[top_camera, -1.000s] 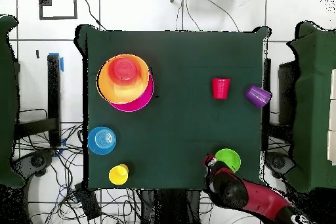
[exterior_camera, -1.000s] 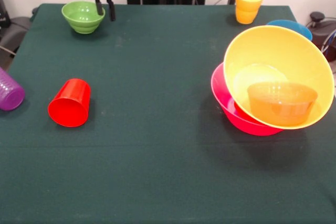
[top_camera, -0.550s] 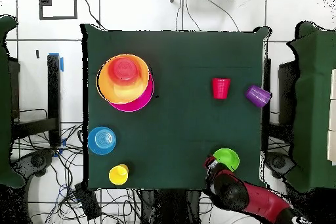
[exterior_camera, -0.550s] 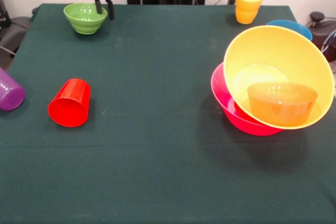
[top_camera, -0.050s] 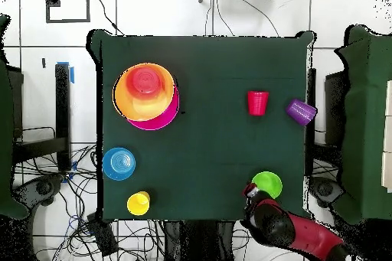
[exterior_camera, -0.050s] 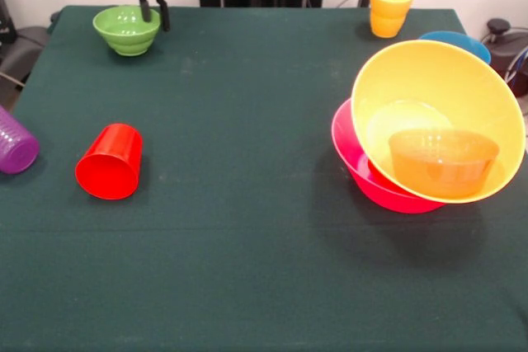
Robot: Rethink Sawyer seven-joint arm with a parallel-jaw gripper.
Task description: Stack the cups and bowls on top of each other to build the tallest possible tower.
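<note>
My gripper (exterior_camera, -0.050s: 153, 16) (top_camera, -0.050s: 250, 190) hangs at the table's far left corner in the front view, its fingers straddling the right rim of a green bowl (exterior_camera, -0.050s: 122, 30) (top_camera, -0.050s: 268, 184) and wide open. On the right, the tower is a large yellow-orange bowl (exterior_camera, -0.050s: 437, 96) leaning tilted in a pink bowl (exterior_camera, -0.050s: 363, 172), with a small orange bowl (exterior_camera, -0.050s: 443, 161) inside it. A blue bowl (exterior_camera, -0.050s: 458, 40) stands behind the tower. A yellow cup (exterior_camera, -0.050s: 390, 7) stands upright at the far edge. Lying on their sides at the left are a red cup (exterior_camera, -0.050s: 109, 162) and a purple cup (exterior_camera, -0.050s: 15, 144).
The dark green cloth table (exterior_camera, -0.050s: 247, 228) ends close behind the green bowl and the yellow cup. The purple cup lies at the table's left edge. Cables and chair legs surround the table in the overhead view.
The gripper shifted left along the far edge, and the green bowl moved left with it. Nothing else moved.
</note>
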